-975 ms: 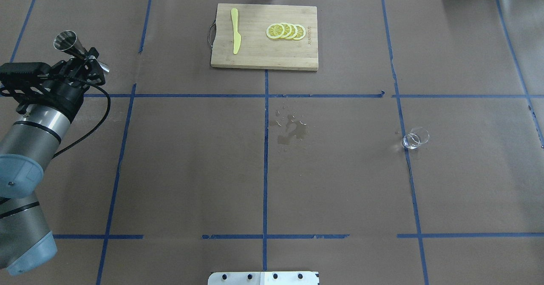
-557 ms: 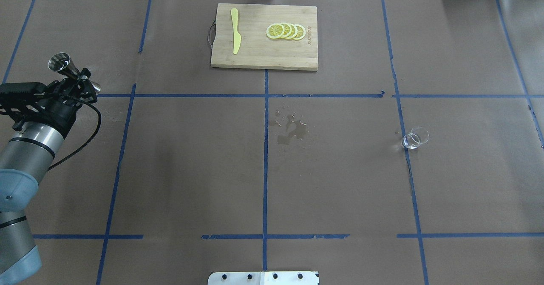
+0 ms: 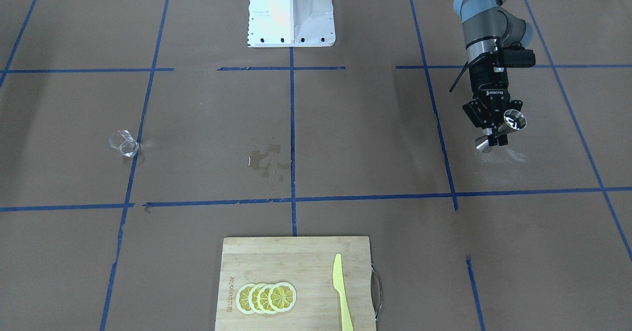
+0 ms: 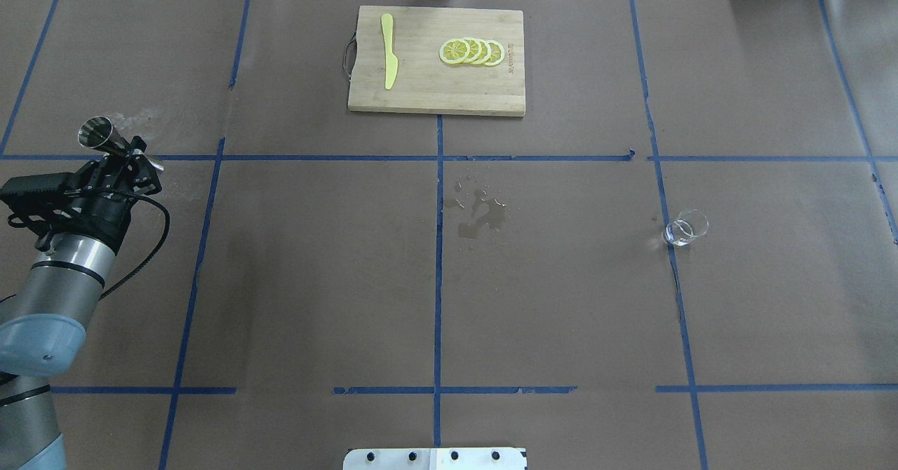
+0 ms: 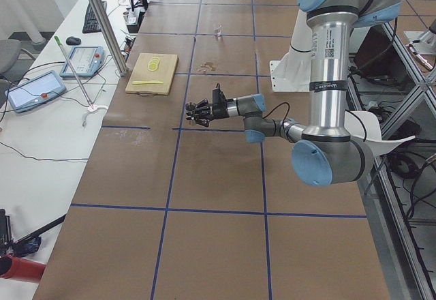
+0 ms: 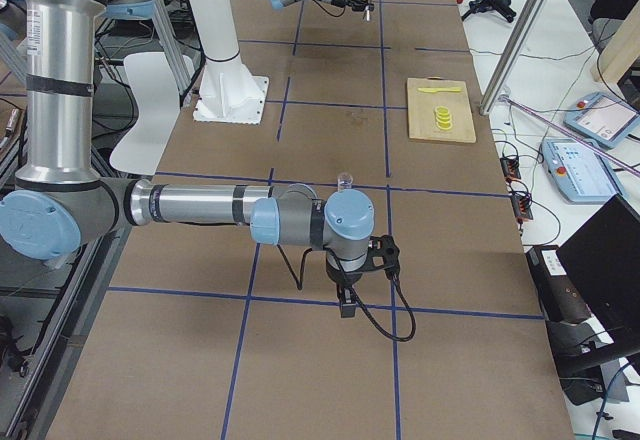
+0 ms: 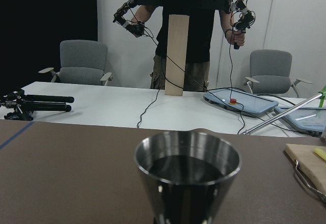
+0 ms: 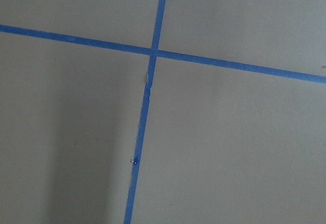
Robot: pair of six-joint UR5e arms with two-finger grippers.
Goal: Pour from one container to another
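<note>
Steel jigger (image 4: 97, 133) is clamped at its waist by the closed left gripper (image 4: 130, 156). It is held tilted above the left side of the table (image 4: 316, 280), clear of the surface. In the left wrist view its bowl looks dark inside; the contents cannot be confirmed. Glass cup (image 4: 685, 228) stands on the table's right side beside a blue tape line, well apart from the jigger. Wet patch (image 4: 480, 217) lies near centre. Right gripper (image 6: 345, 307) points down at the table; whether its jaws are parted cannot be told.
</note>
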